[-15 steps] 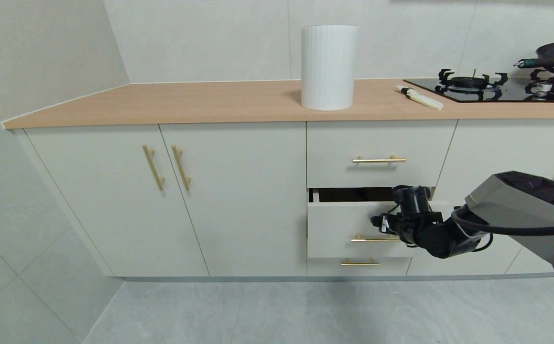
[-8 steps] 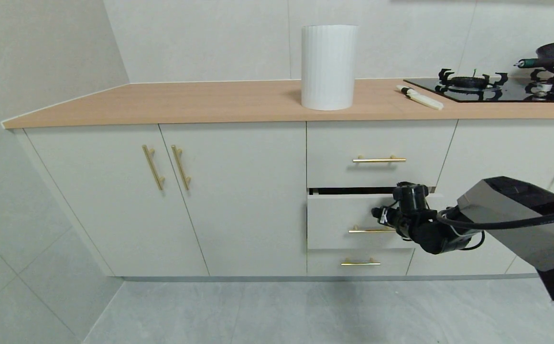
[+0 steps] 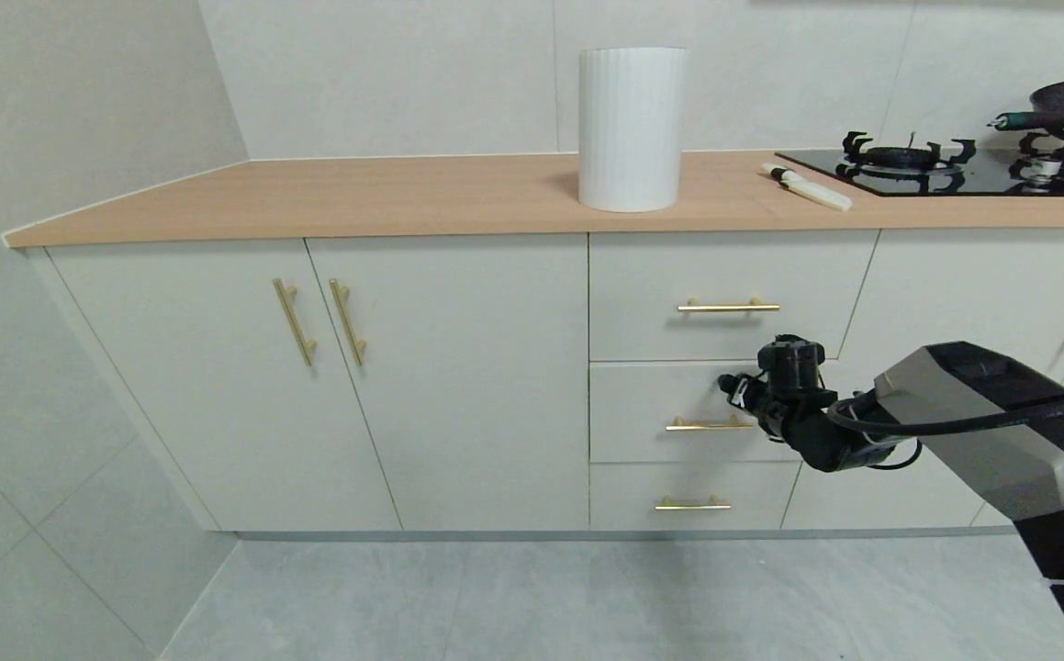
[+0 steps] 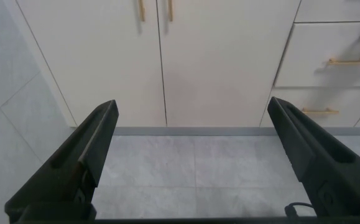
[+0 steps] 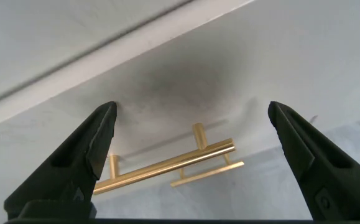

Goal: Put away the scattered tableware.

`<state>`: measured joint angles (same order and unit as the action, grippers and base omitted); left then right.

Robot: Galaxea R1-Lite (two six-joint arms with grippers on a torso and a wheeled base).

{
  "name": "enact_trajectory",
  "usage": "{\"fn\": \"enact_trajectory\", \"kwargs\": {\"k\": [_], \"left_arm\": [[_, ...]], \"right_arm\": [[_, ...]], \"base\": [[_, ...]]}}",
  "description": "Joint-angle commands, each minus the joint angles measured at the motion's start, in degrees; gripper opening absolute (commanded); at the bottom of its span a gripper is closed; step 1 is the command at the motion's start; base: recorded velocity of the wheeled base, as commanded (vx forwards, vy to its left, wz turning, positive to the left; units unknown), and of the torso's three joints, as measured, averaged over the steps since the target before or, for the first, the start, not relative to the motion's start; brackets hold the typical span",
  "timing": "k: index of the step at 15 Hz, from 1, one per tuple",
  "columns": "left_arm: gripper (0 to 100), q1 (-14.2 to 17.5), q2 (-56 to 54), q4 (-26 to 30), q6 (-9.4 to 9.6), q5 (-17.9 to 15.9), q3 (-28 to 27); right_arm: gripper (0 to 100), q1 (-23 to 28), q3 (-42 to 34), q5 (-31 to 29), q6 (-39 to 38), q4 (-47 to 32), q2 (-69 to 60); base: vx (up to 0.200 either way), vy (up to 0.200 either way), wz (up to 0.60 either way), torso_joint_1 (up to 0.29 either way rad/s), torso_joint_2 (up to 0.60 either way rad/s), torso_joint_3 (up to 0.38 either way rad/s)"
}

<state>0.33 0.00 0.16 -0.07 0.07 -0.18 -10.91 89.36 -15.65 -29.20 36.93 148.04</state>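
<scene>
Head view: the right hand [image 3: 766, 390] sits against the front of the middle drawer [image 3: 642, 404], just above its gold handle [image 3: 711, 424]. The drawer lies flush, so the hand is probably placed there for pushing. A cream utensil [image 3: 807, 188] lies on the bench [image 3: 357, 197] beside the hob [image 3: 954, 170], not yet stowed.

Left wrist view: the left hand [image 4: 192, 109] is spread wide and empty, low over the floor [image 4: 192, 168], likely parked clear.

Right wrist view: the right hand's fingers are wide apart, gripping nothing, with the handle between them.

Soft, even brightness fills the kitchen, with no hard shadows; the white canister [image 3: 631, 128] leaves only a faint shade at its base on the worktop [image 3: 357, 197]; the glass hob [image 3: 954, 176] gleams; the brass handle [image 5: 167, 166] glints; the cabinet doors [image 3: 219, 367] sit shut near the left edge.
</scene>
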Motion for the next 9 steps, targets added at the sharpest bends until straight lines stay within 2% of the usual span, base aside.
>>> {"fn": "enact_trajectory", "kwargs": {"k": [1,9], "left_arm": [[100,0.02,0.09,0.02,-0.01,0.01,0.01],[100,0.02,0.09,0.02,-0.01,0.01,0.01]], "right_arm": [[100,0.10,1.52,0.01,0.02,-0.01,1.11],[100,0.63,4.95,-1.75,-0.25,-0.19,3.22]], "base": [[0.000,0.000,0.00,0.000,0.00,0.000],[0.000,0.000,0.00,0.000,0.00,0.000]]}}
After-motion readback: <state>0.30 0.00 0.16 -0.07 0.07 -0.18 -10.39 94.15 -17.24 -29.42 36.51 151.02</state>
